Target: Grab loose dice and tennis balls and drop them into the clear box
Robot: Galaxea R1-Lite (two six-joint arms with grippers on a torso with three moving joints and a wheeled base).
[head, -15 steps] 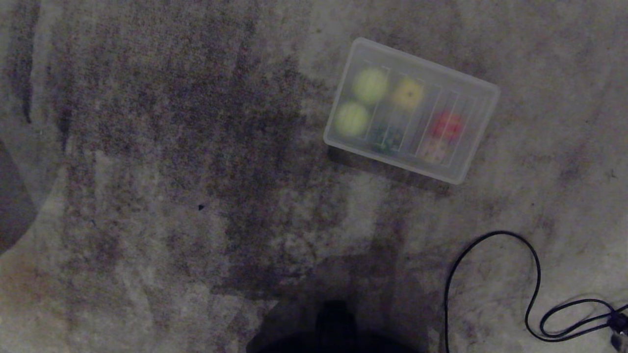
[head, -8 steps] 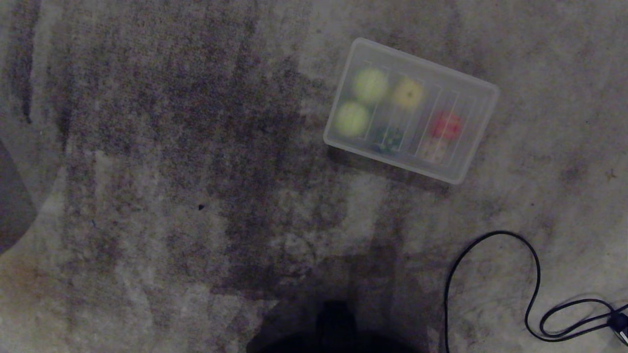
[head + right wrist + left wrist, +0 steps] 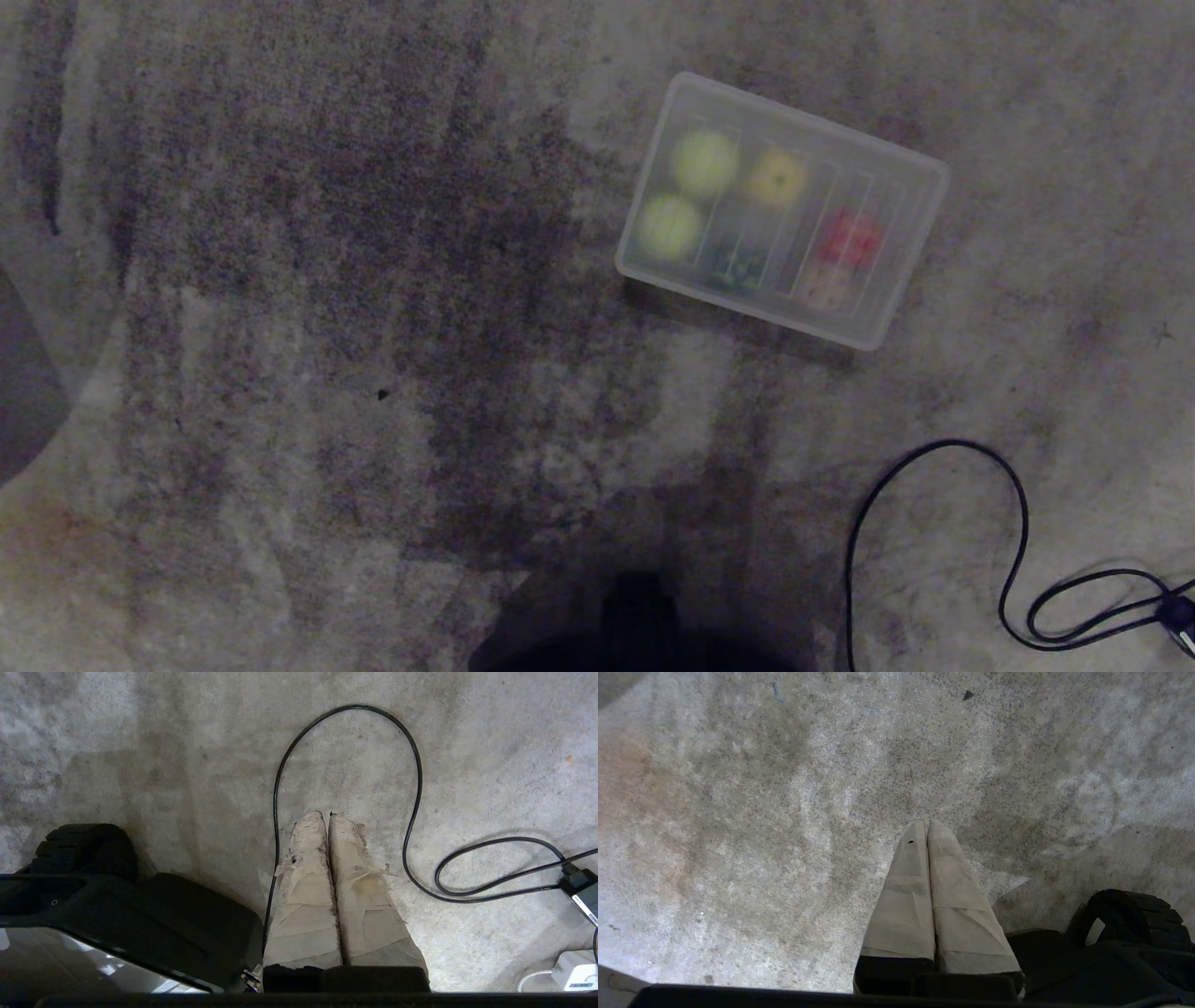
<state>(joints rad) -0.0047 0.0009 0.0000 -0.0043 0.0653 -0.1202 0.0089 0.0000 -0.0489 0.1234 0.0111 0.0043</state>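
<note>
A: Which items shifted position between the earlier head views and the current one?

B: None. The clear box [image 3: 782,211], its contents and the black cable [image 3: 1013,551] show no displacement on the carpet [image 3: 280,373].

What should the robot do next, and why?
Probably nothing but stay parked. Both tennis balls and the yellow, green, red and tan dice lie under the ribbed lid on the clear box. Left gripper and right gripper are shut and empty.
</note>
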